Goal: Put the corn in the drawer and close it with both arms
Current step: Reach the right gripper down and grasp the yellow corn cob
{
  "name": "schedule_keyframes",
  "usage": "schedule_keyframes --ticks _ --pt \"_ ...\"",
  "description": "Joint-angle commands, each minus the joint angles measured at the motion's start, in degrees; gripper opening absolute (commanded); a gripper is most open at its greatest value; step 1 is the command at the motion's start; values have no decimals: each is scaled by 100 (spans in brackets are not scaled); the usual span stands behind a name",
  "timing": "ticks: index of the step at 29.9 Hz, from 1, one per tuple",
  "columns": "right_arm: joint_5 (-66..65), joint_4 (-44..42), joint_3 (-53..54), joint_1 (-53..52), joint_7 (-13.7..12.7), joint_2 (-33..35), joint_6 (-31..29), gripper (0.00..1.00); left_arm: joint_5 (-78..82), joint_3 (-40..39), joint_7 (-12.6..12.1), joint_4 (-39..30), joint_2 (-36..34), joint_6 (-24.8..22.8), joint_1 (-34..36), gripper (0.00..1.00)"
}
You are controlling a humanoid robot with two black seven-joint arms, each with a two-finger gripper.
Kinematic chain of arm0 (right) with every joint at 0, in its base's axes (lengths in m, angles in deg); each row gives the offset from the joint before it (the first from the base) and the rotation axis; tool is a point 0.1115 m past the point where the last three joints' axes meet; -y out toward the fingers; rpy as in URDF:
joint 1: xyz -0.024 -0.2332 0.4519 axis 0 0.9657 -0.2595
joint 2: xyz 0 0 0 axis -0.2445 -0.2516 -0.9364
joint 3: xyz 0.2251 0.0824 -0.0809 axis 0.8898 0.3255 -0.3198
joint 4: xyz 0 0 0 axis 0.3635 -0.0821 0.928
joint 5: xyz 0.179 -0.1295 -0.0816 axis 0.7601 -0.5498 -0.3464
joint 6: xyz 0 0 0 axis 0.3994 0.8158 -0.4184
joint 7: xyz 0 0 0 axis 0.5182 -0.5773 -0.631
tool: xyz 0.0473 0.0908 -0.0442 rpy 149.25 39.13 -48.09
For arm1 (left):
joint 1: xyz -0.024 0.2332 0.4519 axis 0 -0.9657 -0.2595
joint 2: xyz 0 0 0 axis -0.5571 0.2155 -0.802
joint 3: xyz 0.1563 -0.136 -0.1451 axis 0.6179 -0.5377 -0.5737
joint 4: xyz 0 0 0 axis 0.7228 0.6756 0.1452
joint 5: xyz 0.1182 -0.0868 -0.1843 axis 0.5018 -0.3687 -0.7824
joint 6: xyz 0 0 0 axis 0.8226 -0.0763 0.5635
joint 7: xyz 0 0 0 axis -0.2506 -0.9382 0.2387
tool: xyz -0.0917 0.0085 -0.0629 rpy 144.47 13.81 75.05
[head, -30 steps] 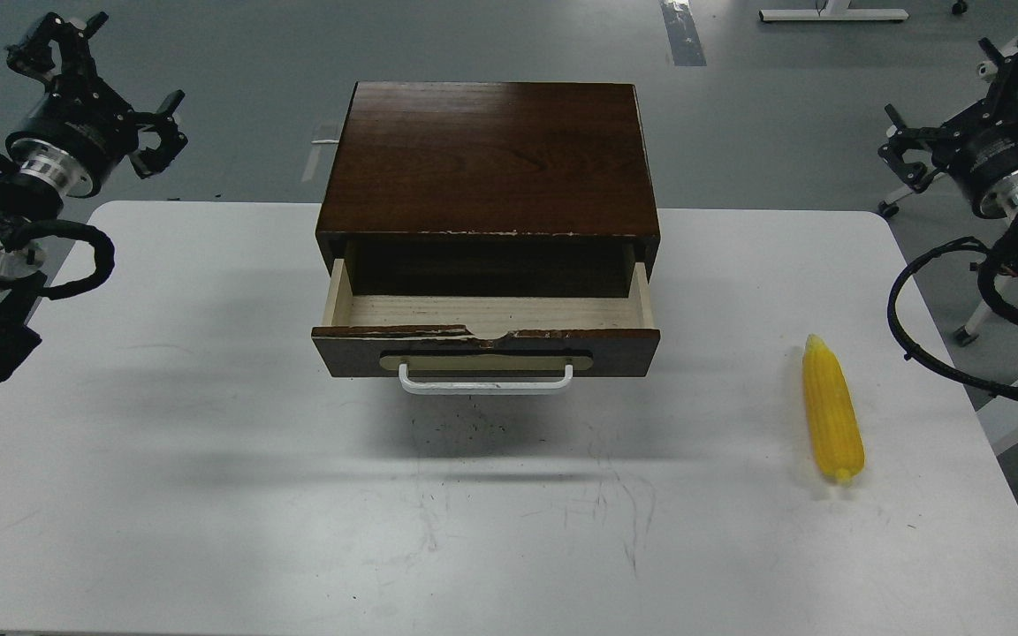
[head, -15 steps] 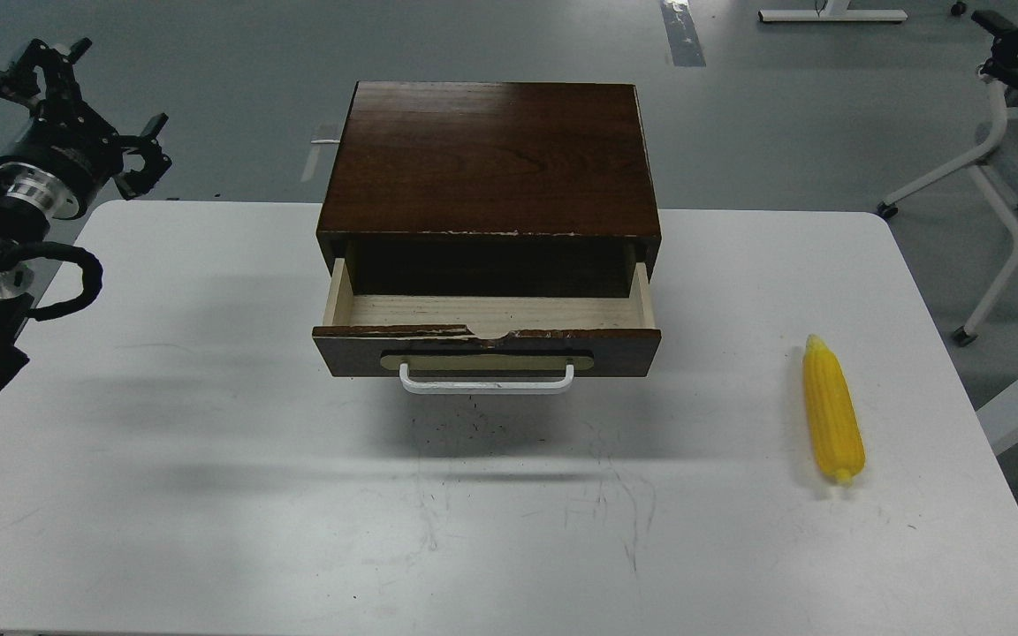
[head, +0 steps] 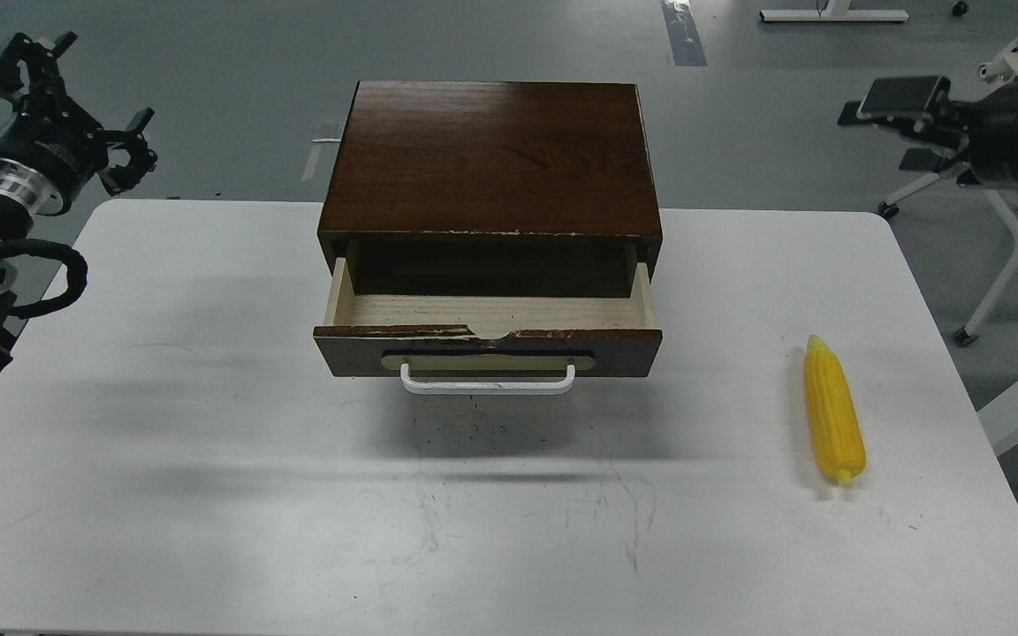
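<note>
Corn [head: 834, 409] lies right on the worktop [head: 208, 459], drawer [head: 487, 340] open.
Left gripper [head: 58, 97] spread, empty; right gripper [head: 902, 124] far right, open.

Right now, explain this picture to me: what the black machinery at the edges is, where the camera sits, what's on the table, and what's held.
The camera sits in a robot's head, looking down at a white table. The black parts are its arms. The left gripper is raised at the far left, fingers spread. The right gripper is at the upper right, side-on and open. On the table stands a brown cabinet with its drawer pulled open and empty. A yellow corn lies to the right. Nothing is held.
</note>
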Motion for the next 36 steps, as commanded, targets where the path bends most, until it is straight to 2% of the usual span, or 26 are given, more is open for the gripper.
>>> schedule_keyframes --ticks 1,9,15,22,25,29,31,35,36 --pt "-276 278 -280 359 -47 39 0 100 17 0 2 -81 -104 0 2 98" --pt "-1049 375 -333 1327 -126 -207 84 99 -9 -9 46 -81 -157 0 -16 98" --pt "-1093 313 -351 1801 -161 -453 181 83 -1 0 37 -81 -192 0 -86 98" --pt "-1093 164 -351 2012 -205 -462 207 72 17 9 -16 -81 -165 0 -121 98" --pt "-1076 164 -342 2039 -205 -462 234 60 17 9 2 -81 -165 0 -130 98" --pt "-1041 208 -351 2047 -179 -462 234 48 26 9 2 -73 -148 0 -148 98" --pt "-1058 190 -342 2117 -179 -471 234 32 43 9 11 -73 -139 0 -148 98" --pt "-1058 173 -342 2127 -170 -523 234 25 43 9 11 -73 -148 0 -148 98" --pt "-1049 173 -307 2118 -153 -523 234 20 43 9 11 -73 -165 0 -148 98"
